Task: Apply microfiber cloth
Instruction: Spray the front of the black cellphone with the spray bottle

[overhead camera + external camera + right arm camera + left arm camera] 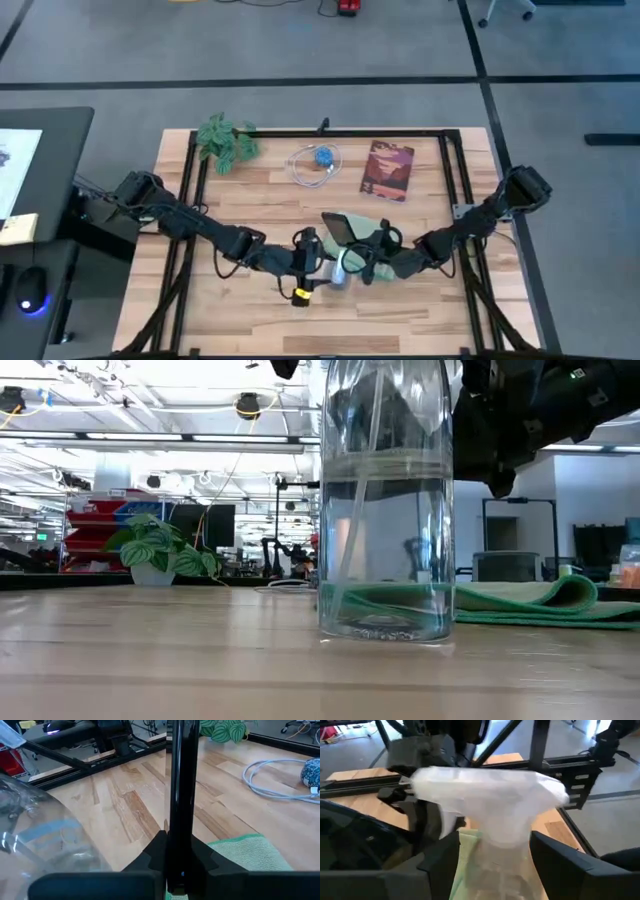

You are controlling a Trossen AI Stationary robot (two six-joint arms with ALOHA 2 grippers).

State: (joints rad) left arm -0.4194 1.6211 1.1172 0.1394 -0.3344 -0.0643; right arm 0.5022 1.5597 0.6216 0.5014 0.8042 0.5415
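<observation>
The microfiber cloth (372,238) lies flat on the wooden surface (250,195), under the right claw (362,250), which grips a black phone (181,795) upright. Just beside it, the left claw (322,268) is open at a clear spray bottle (385,500), partly filled with clear liquid.

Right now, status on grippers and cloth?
Left gripper open at spray bottle. Right gripper holds black phone upright over microfiber cloth. Cloth lying on table, ungripped. Bottle stands close beside it.
</observation>
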